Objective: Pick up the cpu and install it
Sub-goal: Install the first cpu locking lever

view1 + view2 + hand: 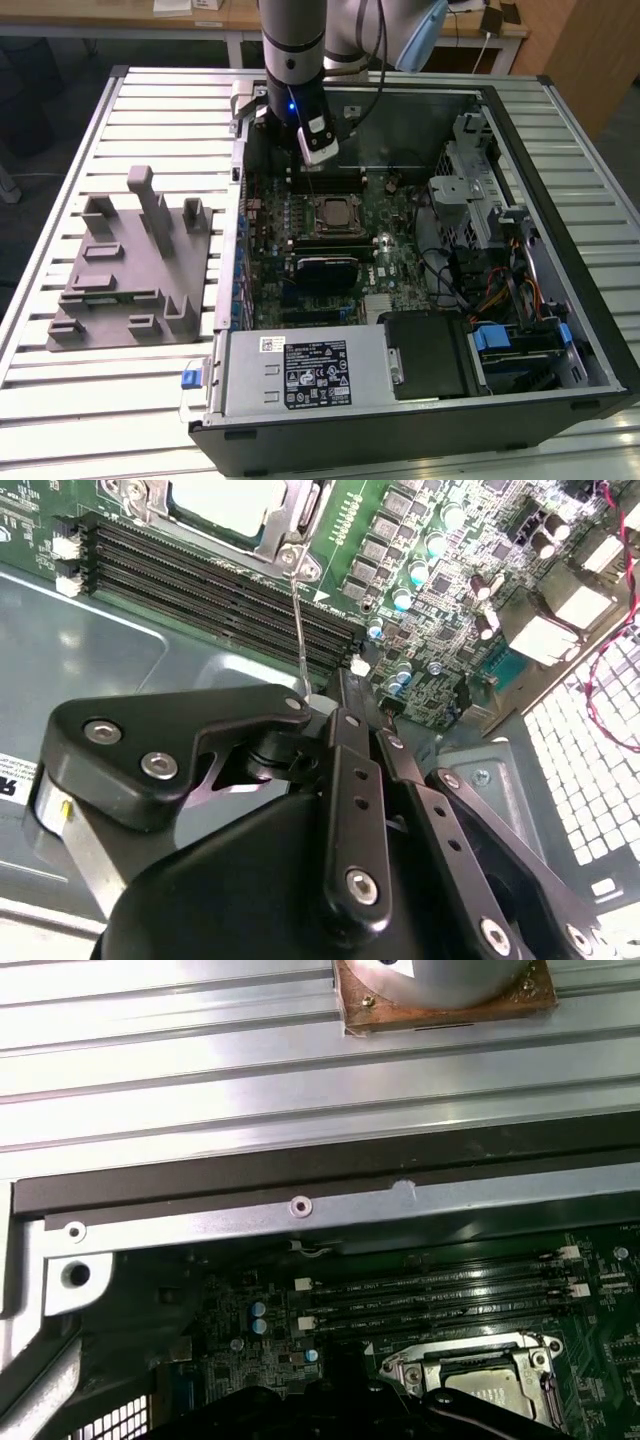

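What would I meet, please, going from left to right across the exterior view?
Fixture block → cpu → drive cage → case wall on the exterior view's right.

Above cpu [228, 500] open; drive cage [468, 185], cables [488, 290] alongside.
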